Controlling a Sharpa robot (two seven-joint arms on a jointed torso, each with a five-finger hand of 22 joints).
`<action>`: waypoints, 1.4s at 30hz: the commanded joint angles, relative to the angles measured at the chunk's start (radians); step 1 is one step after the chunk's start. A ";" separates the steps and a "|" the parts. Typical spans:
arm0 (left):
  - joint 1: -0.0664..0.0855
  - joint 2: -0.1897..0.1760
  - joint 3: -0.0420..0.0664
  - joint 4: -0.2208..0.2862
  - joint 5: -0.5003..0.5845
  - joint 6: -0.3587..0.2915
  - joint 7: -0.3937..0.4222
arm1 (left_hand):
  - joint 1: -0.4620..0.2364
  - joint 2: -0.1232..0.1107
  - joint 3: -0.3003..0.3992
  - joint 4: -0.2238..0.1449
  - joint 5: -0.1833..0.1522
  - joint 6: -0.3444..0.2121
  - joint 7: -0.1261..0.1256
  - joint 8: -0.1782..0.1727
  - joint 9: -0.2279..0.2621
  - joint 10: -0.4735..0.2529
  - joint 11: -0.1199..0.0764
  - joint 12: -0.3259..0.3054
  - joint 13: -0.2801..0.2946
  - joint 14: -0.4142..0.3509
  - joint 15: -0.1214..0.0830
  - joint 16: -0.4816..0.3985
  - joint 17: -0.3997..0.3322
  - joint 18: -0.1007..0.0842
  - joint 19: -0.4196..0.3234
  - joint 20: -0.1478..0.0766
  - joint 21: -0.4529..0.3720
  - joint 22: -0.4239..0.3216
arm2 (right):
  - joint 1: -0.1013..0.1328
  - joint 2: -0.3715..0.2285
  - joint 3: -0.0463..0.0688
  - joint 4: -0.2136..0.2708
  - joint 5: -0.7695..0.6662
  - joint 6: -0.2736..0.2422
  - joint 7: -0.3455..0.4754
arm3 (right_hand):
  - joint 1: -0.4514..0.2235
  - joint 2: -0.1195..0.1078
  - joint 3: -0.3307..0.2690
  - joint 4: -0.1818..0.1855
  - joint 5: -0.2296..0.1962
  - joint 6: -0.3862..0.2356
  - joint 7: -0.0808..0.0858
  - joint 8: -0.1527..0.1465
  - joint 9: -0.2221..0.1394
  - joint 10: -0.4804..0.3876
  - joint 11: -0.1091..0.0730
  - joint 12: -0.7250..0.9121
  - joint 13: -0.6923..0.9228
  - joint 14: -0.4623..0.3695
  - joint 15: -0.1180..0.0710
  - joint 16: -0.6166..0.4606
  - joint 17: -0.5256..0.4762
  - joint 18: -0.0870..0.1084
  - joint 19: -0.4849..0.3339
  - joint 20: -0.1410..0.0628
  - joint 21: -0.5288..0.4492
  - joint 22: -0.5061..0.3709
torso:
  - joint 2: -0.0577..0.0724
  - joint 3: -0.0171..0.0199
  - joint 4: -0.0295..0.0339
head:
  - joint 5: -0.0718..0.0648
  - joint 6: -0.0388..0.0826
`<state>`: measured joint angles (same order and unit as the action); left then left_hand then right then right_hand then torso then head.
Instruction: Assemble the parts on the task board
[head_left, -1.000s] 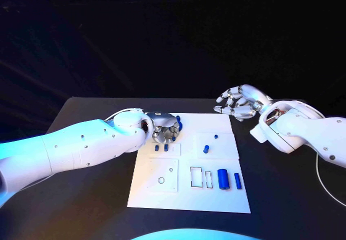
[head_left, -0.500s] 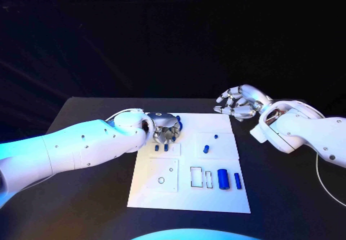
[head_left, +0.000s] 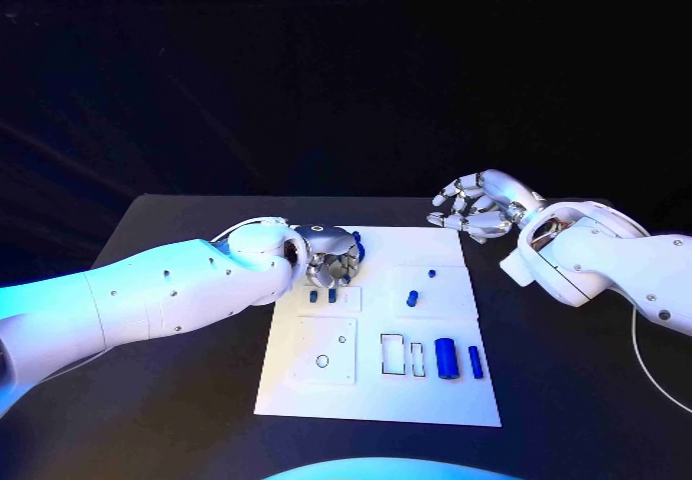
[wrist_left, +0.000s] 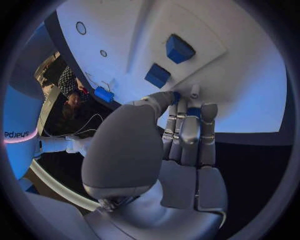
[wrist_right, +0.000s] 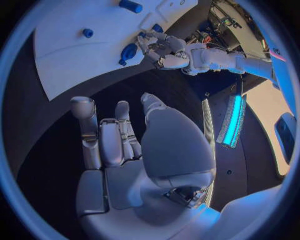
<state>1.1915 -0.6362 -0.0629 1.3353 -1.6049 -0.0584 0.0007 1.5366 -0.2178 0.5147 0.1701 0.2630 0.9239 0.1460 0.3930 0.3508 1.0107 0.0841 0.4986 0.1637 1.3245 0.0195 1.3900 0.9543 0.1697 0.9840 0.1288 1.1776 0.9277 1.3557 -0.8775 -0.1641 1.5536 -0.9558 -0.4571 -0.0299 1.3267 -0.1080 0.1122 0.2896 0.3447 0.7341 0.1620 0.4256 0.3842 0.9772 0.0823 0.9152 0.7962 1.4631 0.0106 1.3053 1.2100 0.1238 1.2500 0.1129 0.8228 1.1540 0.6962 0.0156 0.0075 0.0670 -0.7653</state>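
No shift since prev — left hand (head_left: 330, 258) fingers curled round blue part (head_left: 356, 246).

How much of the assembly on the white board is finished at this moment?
Little looks finished. Blue parts lie loose on the task board, near open slots. The left hand works at the board's far corner, fingers around a blue piece. The right hand hovers open beside the board.

Black table (head_left: 173, 420) — 1 white task board (head_left: 368, 395) flat on its middle, long side running away from the robot.
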 joint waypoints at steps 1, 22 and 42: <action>0.000 0.003 0.000 -0.001 0.002 -0.010 0.006 | -0.002 0.016 0.002 -0.014 -0.005 0.022 -0.005 0.006 0.005 0.022 -0.007 -0.004 0.005 0.013 -0.007 0.007 0.014 -0.019 0.021 -0.005 0.017 0.022 | 0.000 0.000 0.000 0.002 -0.004 0.014 0.004 | 0.001 -0.003 0.006 0.001 0.003 0.002 0.003 0.007 -0.001 -0.001 -0.002 -0.005 -0.001 0.001 -0.007 -0.005 0.000 0.016 -0.004 -0.003 -0.002 0.000 | 0.000 0.0000 0.0003 | 0.000 0.000; -0.008 -0.041 0.026 0.050 0.063 -0.062 0.021 | -0.012 0.019 0.010 -0.034 -0.003 0.031 -0.001 -0.009 0.005 0.037 -0.005 -0.031 0.004 0.024 -0.008 0.008 0.015 -0.023 0.038 -0.013 0.034 0.041 | 0.000 0.000 0.000 0.000 -0.004 0.014 0.006 | 0.001 -0.002 0.007 0.001 0.002 0.003 0.002 0.008 -0.002 0.001 -0.003 -0.005 -0.003 0.001 -0.007 -0.007 -0.002 0.016 -0.003 -0.003 -0.006 -0.002 | -0.001 -0.0004 0.0009 | 0.001 0.007; -0.007 -0.153 0.070 0.110 0.160 0.028 -0.013 | -0.029 0.014 0.010 -0.035 -0.003 0.032 0.001 -0.020 0.004 0.040 -0.003 -0.048 0.003 0.023 -0.005 0.005 0.006 -0.023 0.034 -0.011 0.032 0.039 | 0.000 -0.004 0.000 -0.001 -0.004 0.013 0.004 | 0.000 -0.003 0.007 0.001 0.002 0.003 0.002 0.008 -0.002 0.001 -0.003 -0.006 -0.005 0.001 -0.007 -0.009 -0.004 0.016 -0.003 -0.003 -0.009 -0.004 | 0.000 -0.0004 0.0013 | 0.007 0.010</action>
<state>1.1837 -0.7903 0.0067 1.4475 -1.4730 -0.0799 -0.0036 1.5201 -0.2052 0.5244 0.1390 0.2586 0.9564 0.1428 0.3784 0.3544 1.0458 0.0806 0.4560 0.1675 1.3438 0.0144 1.3937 0.9616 0.1537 1.0203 0.1161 1.2104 0.9683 1.3557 -0.8809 -0.1641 1.5517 -0.9555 -0.4550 -0.0302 1.3267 -0.1080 0.1122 0.2896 0.3446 0.7340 0.1619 0.4296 0.3835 0.9794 0.0844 0.9152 0.7925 1.4631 0.0106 1.3004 1.2071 0.1238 1.2500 0.1129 0.8177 1.1509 0.6957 0.0151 0.0092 0.0725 -0.7541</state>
